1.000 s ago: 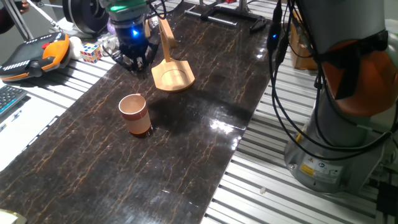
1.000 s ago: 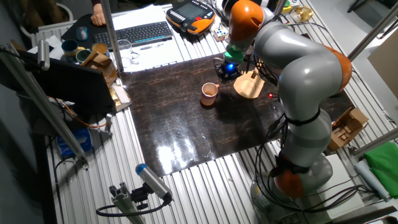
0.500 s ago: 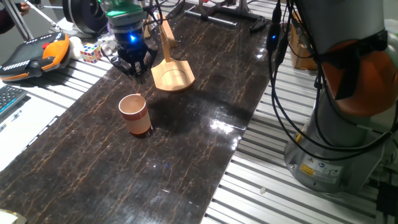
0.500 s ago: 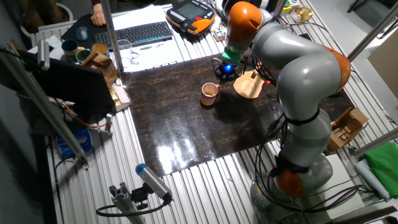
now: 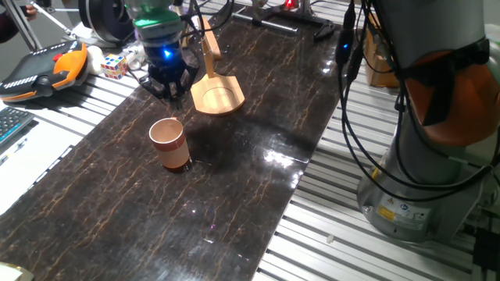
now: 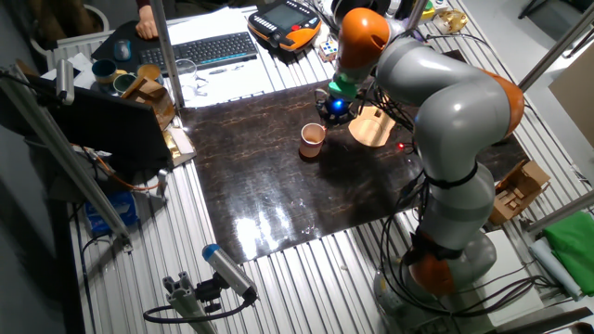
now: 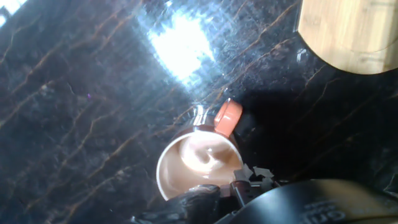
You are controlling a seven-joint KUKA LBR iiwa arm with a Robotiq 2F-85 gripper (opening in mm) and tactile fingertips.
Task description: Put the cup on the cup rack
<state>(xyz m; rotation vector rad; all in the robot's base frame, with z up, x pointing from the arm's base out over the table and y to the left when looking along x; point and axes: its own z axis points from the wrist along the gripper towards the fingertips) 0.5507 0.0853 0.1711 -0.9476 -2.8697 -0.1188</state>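
The cup (image 5: 169, 144) is a reddish-brown mug that stands upright on the dark marble-patterned table top (image 5: 234, 179). My gripper (image 5: 168, 84) hangs behind and above it with its dark fingers spread, holding nothing. From the other fixed view the gripper (image 6: 334, 108) sits between the cup (image 6: 313, 139) and the cup rack (image 6: 373, 127). The rack's tan base (image 5: 217, 98) and curved post (image 5: 208, 45) stand just right of the gripper. In the hand view the cup's pale inside (image 7: 199, 163) shows from above, close to the hand's dark body.
An orange teach pendant (image 5: 43, 69), a puzzle cube (image 5: 114, 65) and a keyboard (image 5: 12, 125) lie left of the table top. The robot's grey base (image 5: 422, 156) and black cables (image 5: 351, 117) stand to the right. The rack's base (image 7: 348, 31) fills the hand view's top right.
The gripper has drifted a little away from the rack and toward the cup. Cup and rack have not moved.
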